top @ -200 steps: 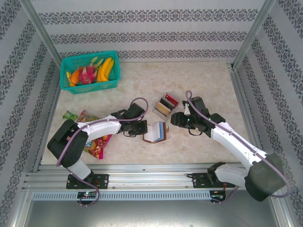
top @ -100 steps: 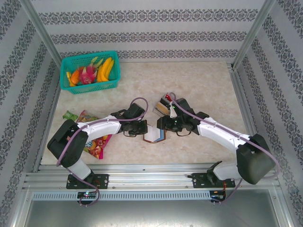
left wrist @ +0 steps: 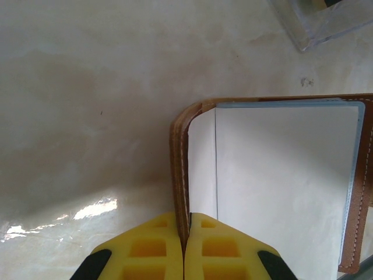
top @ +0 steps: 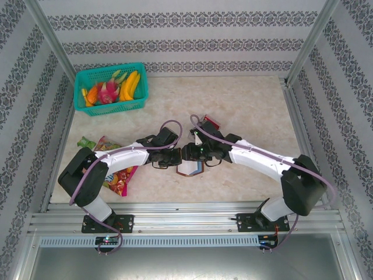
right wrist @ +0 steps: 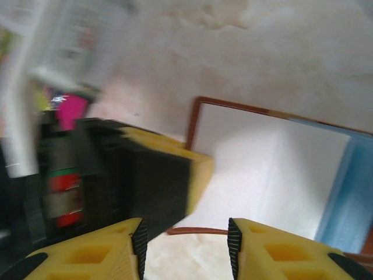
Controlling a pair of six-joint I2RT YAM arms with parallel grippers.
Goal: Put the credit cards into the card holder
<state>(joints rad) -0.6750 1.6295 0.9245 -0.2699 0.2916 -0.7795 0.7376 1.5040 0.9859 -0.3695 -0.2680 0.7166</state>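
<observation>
Card holder (top: 190,168) lay open, cover clamped in left gripper (top: 173,158). Right gripper (top: 187,153), jaws partly apart and empty, hovered over it. The right arm mostly covered a box of cards behind it; snack packet (top: 119,175) lay left.

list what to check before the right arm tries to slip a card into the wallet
1. Grip on the wallet: ok, the left gripper has its jaws shut on the edge of the brown cover.
2. The wallet is open: ok, its pale inner page shows.
3. A card in the right gripper: not ok, its jaws stand apart with nothing between them.
4. Room between the two grippers: cannot tell, they sit very close together at the wallet.
5. A free sleeve: cannot tell.
6. Sharp right wrist view: not ok, it is blurred.
</observation>
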